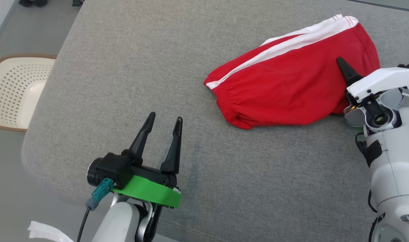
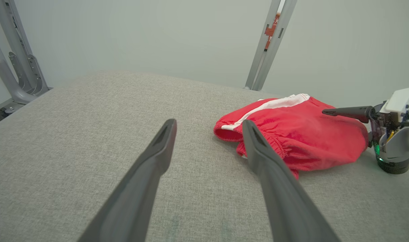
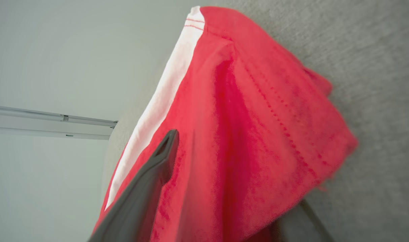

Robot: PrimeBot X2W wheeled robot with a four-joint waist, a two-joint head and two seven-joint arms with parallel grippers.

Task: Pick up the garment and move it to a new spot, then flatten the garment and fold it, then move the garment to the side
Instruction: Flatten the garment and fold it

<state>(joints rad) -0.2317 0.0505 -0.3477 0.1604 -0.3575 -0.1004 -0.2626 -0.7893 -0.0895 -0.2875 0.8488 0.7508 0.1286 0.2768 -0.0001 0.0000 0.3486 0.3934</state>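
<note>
Grey fabric surface [image 1: 157, 50], cream perforated basket [image 1: 16, 90], grey floor [image 1: 23, 37]; pale wall [image 2: 157, 33]

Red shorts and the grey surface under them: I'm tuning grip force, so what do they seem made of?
Red shorts: soft matte knit, perhaps cotton or polyester; gathered waistband, limp folds. Grey surface: matte woven upholstery cloth; weave grain shows.

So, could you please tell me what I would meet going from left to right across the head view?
basket → left gripper → shorts → right gripper, at the shorts' right end.
</note>
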